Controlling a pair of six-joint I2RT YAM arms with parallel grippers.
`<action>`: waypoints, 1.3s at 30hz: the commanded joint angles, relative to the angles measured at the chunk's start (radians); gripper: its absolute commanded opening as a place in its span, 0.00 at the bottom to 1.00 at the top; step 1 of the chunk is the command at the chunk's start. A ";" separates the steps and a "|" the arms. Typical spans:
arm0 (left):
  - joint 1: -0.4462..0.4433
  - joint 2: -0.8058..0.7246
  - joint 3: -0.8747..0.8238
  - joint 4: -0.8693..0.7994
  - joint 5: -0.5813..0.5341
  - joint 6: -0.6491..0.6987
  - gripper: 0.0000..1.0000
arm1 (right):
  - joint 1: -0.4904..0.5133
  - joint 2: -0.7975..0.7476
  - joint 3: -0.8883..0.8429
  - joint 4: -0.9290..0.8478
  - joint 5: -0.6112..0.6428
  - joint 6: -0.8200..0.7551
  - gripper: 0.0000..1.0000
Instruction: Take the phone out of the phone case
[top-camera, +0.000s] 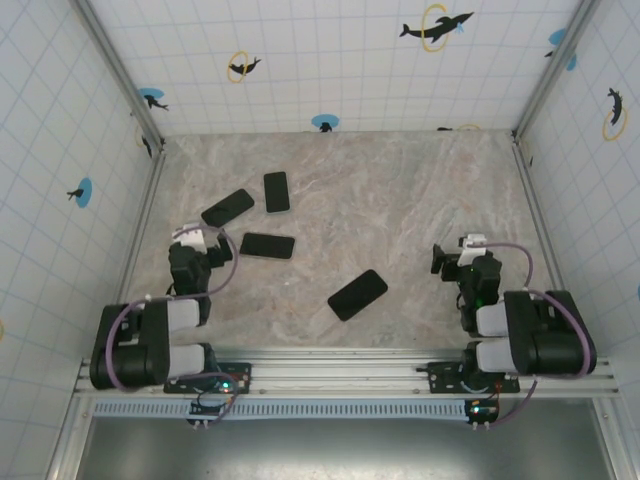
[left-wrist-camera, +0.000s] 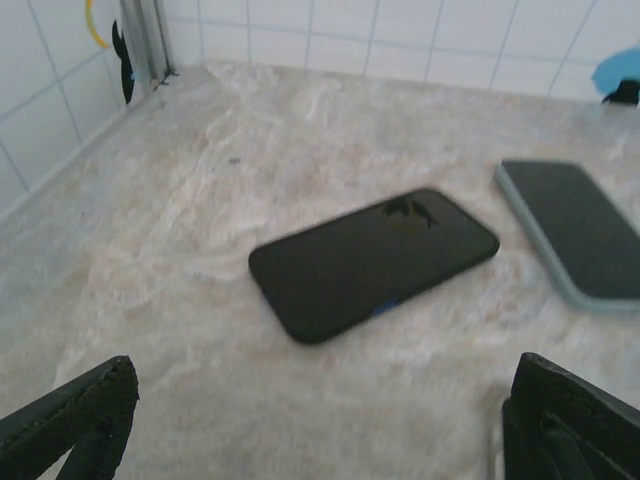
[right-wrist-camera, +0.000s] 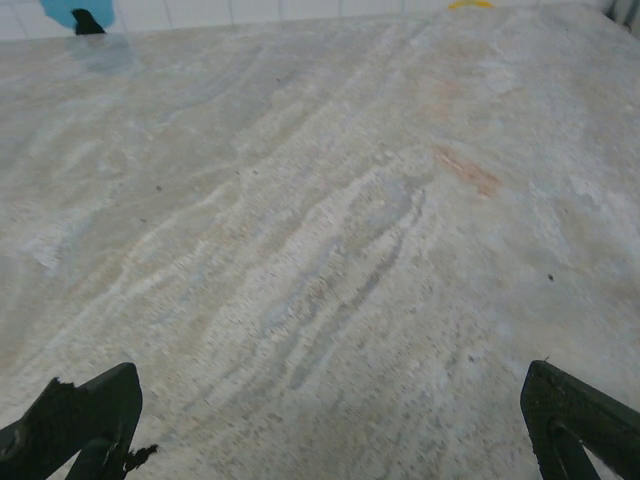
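Note:
Several dark phones lie face up on the marble table (top-camera: 400, 200). The one just ahead of my left gripper (top-camera: 200, 238) is a phone in a black case (top-camera: 227, 208) with a blue side button, and it lies angled in the middle of the left wrist view (left-wrist-camera: 375, 260). Right of it lies a phone in a pale grey-blue case (left-wrist-camera: 580, 225) (top-camera: 276, 191). Another phone (top-camera: 267, 245) lies just right of the left gripper, and one more (top-camera: 357, 294) lies near the table's middle front. The left gripper (left-wrist-camera: 325, 405) is open over bare table. My right gripper (top-camera: 455, 255) (right-wrist-camera: 330, 405) is open too, holding nothing.
Tiled white walls with fish stickers enclose the table on three sides, with metal posts (top-camera: 120, 70) at the back corners. The left wall (left-wrist-camera: 60, 100) runs close beside the left gripper. Bare marble (right-wrist-camera: 330, 200) stretches ahead of the right gripper.

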 joint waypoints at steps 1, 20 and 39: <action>-0.005 -0.067 0.134 -0.332 0.036 -0.061 0.98 | 0.009 -0.095 0.050 -0.144 -0.033 -0.004 1.00; -0.007 0.081 0.750 -1.168 0.346 0.452 0.98 | 0.052 -0.256 0.468 -0.739 -0.454 0.035 1.00; 0.024 0.577 1.203 -1.471 0.264 0.859 0.97 | 0.192 -0.111 0.677 -0.909 -0.555 0.012 1.00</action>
